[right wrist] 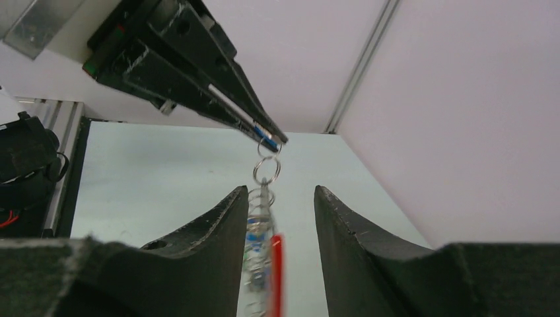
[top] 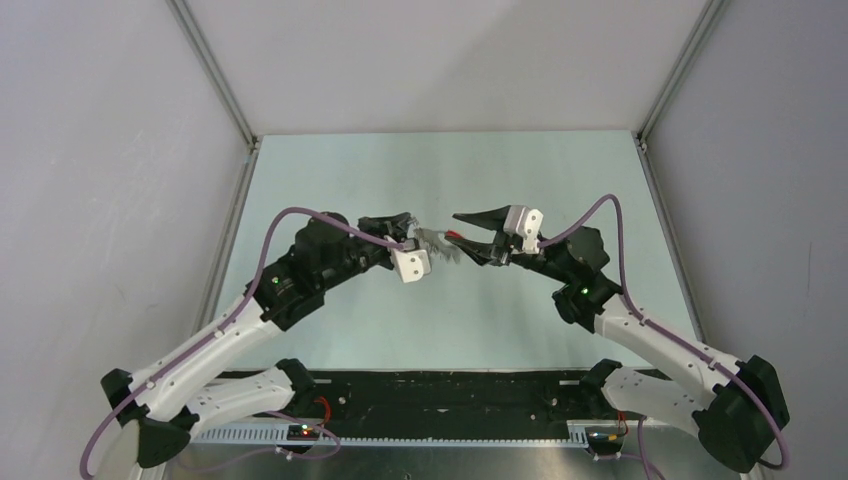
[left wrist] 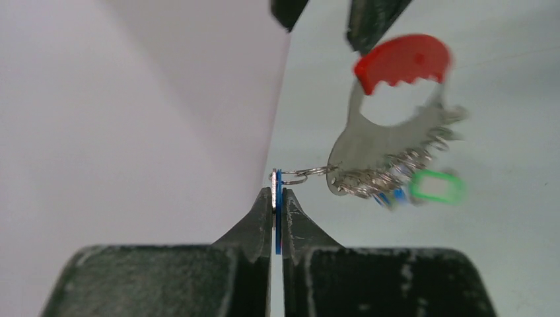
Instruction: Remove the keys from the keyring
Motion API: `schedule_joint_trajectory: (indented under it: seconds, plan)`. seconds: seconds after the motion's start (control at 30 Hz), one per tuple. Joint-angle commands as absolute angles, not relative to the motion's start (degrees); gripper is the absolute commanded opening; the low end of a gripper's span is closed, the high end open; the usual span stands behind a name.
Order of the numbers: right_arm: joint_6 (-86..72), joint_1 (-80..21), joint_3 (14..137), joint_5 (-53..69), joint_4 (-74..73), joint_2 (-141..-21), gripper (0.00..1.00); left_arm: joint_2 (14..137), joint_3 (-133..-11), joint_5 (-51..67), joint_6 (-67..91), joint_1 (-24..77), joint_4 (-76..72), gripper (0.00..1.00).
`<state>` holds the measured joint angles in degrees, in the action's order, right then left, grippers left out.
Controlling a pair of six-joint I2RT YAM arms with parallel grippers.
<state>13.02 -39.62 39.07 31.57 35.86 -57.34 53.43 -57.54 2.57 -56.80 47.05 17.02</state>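
Left wrist view: left pincer point(left wrist: 276, 197) clamped on a blue-tagged key point(left wrist: 278, 179). The keyring point(left wrist: 386, 142) with its red loop point(left wrist: 403, 61) hangs off it above the table point(top: 450, 330), blurred. The right wrist view shows the right pincer point(right wrist: 280, 195) spread, straddling the bunch without gripping it. Risk: a pull now likely drags the whole bunch along, or the key slips out.

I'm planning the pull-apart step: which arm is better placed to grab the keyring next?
Right. The right end effector is open with a finger on each side of the keyring, while the left end effector is shut on a blue-tagged key.
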Motion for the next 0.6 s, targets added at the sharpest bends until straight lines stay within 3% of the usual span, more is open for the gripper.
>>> schedule_joint_trajectory:
  seconds: [0.0, 0.57]
  plan:
    - [10.65, -39.44, 39.09, 34.41, 41.66, -58.49, 0.46, 51.01, -54.3, 9.13, -53.68, 46.34, 3.77, 0.0]
    - [9.65, -41.55, 41.58, 35.92, 41.25, -62.14, 0.41, 48.25, -52.26, 11.43, -52.82, 46.3, 3.19, 0.0]
